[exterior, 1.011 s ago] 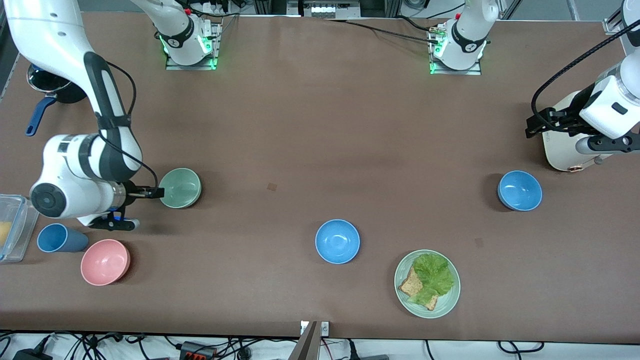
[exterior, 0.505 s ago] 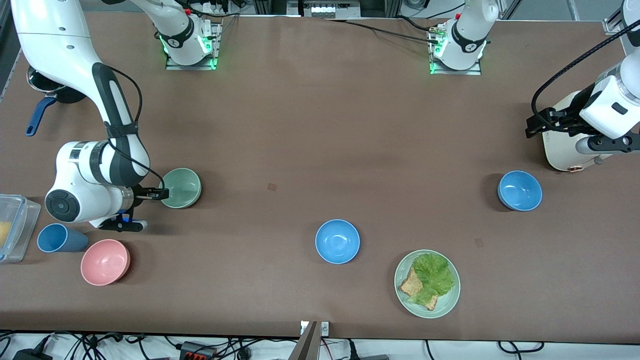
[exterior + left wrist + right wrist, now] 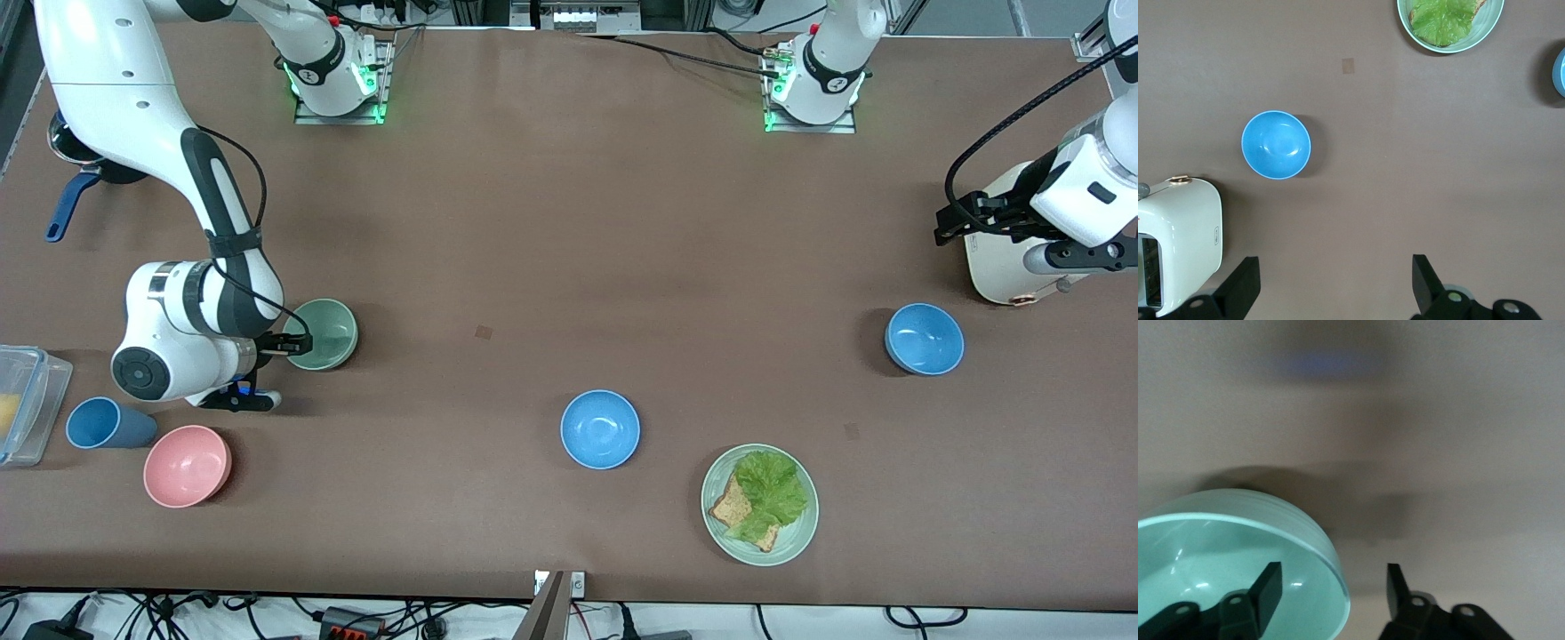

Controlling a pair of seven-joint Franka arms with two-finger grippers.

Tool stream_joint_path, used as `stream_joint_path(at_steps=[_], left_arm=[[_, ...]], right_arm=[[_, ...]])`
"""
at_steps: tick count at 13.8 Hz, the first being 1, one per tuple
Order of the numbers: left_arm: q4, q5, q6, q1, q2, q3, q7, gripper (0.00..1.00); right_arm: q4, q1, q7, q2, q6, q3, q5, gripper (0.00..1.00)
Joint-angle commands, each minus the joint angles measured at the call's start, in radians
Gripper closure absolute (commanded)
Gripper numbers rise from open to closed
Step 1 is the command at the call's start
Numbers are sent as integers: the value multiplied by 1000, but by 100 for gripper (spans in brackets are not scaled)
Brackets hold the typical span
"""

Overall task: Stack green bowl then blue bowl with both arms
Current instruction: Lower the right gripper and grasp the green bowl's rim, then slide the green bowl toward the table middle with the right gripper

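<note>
No readable text, labels or numbers anywhere

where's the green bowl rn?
The small round pale mint-green bowl sits toward the right arm's end of the table, farther from the front camera than the pink bowl, its rim between the right tool's fingers.

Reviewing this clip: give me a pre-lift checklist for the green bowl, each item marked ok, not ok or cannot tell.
1. Right gripper straddles the green bowl rim, one finger inside, one outside: ok.
2. Jaws clamped on the rim: not ok, gap visible in the right wrist view.
3. Bowl upright on the table: ok.
4. Left gripper open, waiting above the table near a blue bowl: ok.
5. Second blue bowl uncovered: ok.
</note>
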Motion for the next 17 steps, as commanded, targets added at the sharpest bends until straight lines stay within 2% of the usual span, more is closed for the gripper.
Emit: stream_joint_path(at_steps=[1, 2, 3, 6, 11, 12, 14, 16, 17], left_arm=[[23, -13, -6, 3, 7, 3, 23, 0], [23, -13, -6, 3, 7, 3, 22, 0], [23, -13, -6, 3, 7, 3, 23, 0], [23, -13, -6, 3, 7, 3, 22, 0], [23, -13, -6, 3, 7, 4, 22, 0], [23, -13, -6, 7, 7, 3, 22, 0], [23, -13, -6, 10, 7, 3, 22, 0], [23, -13, -6, 10, 9, 4, 22, 0], [23, -13, -6, 12, 10, 3, 23, 0]], right_arm=[[-17, -2, 2, -9, 8, 5, 14, 94], [-17, 0, 1, -11, 6, 5, 16, 100], [-14, 1, 1, -13, 8, 8, 16, 100], [-4, 4, -1, -43, -6, 72, 11, 100], [41, 110, 51, -75, -37, 201, 16, 100], [61, 130, 83, -74, -38, 242, 17, 100], [90, 199, 271, -62, -25, 299, 13, 100], [92, 286, 349, -48, 18, 301, 14, 100], [90, 305, 382, -36, 50, 301, 43, 100]])
